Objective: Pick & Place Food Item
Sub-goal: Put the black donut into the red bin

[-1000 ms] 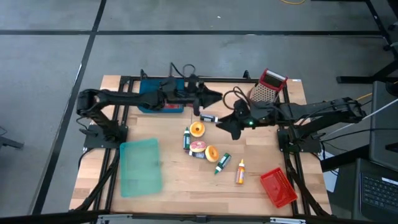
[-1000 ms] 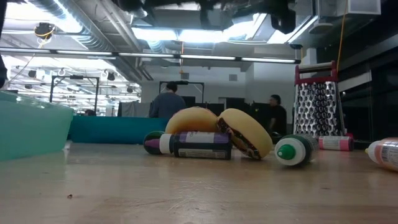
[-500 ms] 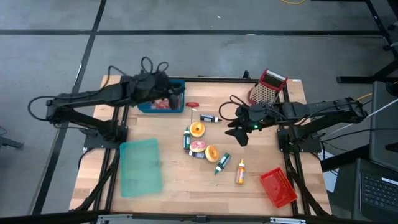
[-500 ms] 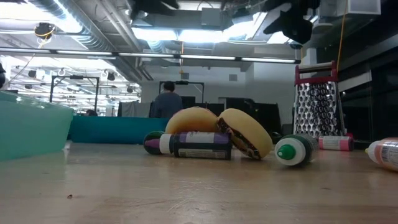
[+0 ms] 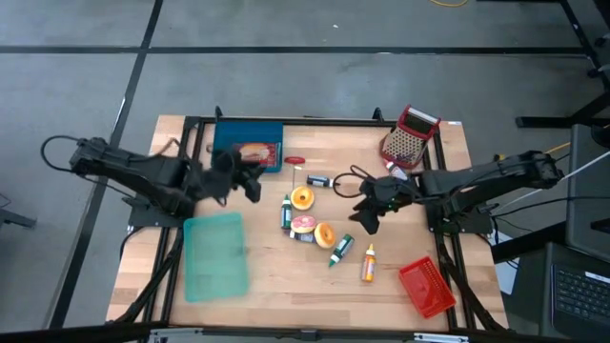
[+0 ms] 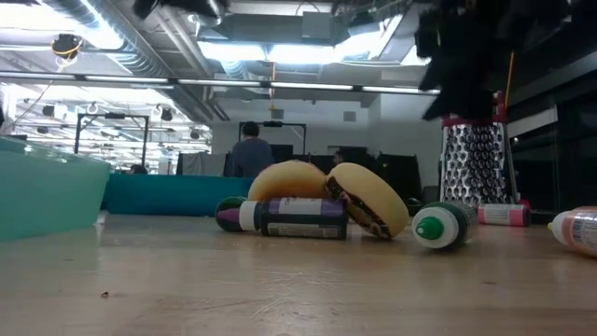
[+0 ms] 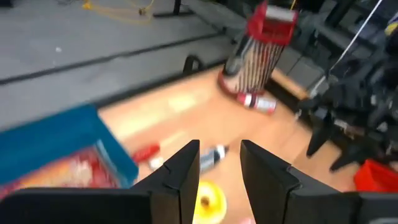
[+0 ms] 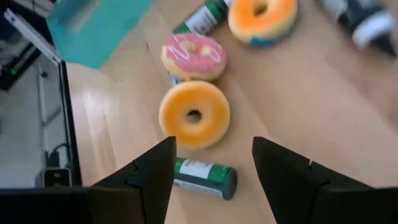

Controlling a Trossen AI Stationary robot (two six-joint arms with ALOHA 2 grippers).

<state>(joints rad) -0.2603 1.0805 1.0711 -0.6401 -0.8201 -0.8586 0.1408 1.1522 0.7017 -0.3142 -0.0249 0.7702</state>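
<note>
So the right gripper [image 5: 365,221] is hanging over the middle of the table with its fingers [image 8: 140,177] spread wide and nothing between them. Straight ahead of it sits an orange-glazed donut [image 8: 194,114], with a pink-frosted donut [image 8: 193,56] touching it just beyond, and a third donut with yellow icing [image 8: 262,18] a bit further off. A green-capped bottle [image 8: 204,177] lies right beside the orange one.

The left gripper [image 5: 250,184] is up over the left part of the table, near the blue bin [image 5: 250,151], fingers [image 7: 178,175] parted a little and holding nothing. That bin has some reddish packaged food [image 5: 252,153] in it.

Further out there's a teal tray [image 5: 216,254], a box grater [image 5: 408,135] at the back and a red basket [image 5: 425,286] at the front right corner.
</note>
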